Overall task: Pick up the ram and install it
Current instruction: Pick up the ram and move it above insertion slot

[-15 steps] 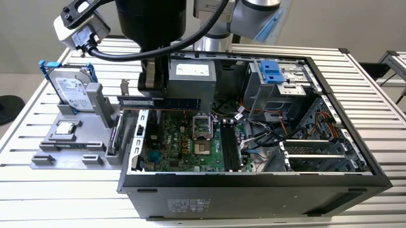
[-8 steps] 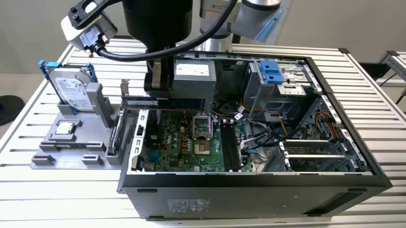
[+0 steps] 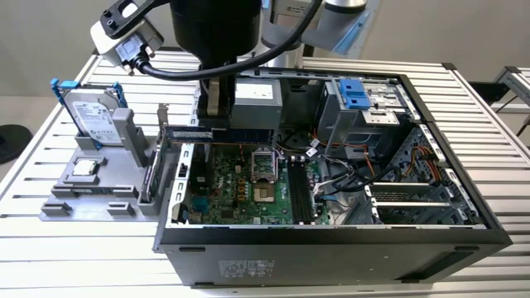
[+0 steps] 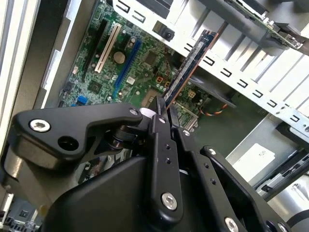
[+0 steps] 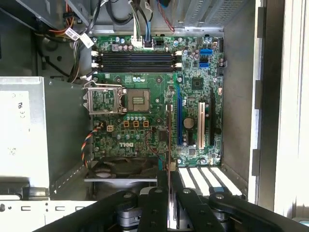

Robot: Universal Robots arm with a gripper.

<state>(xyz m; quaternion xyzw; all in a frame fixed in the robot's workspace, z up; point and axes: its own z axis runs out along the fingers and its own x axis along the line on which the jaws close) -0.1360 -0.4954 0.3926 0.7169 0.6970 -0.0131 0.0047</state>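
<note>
My gripper [image 3: 213,124] hangs over the back of the open computer case [image 3: 331,248], toward the exterior view's left, and is shut on the ram [image 3: 244,133]. The ram is a long dark stick with a pale label, held level and edge-down above the motherboard [image 3: 240,192]. In the second wrist view the ram [image 4: 190,63] juts out from between the black fingers [image 4: 161,126]. In the first wrist view the ram [image 5: 169,140] shows edge-on as a thin line ahead of the gripper [image 5: 169,186]. The black memory slots [image 5: 137,60] [image 3: 298,192] lie across the board, apart from the stick.
A grey fixture [image 3: 83,202] beside the case holds a hard drive [image 3: 93,119] in a blue caddy, a square silver chip [image 3: 85,167] and an upright card [image 3: 153,171]. Inside the case are the open processor socket [image 5: 137,100], a fan [image 5: 123,166], loose cables [image 3: 348,177] and a drive cage [image 3: 364,102].
</note>
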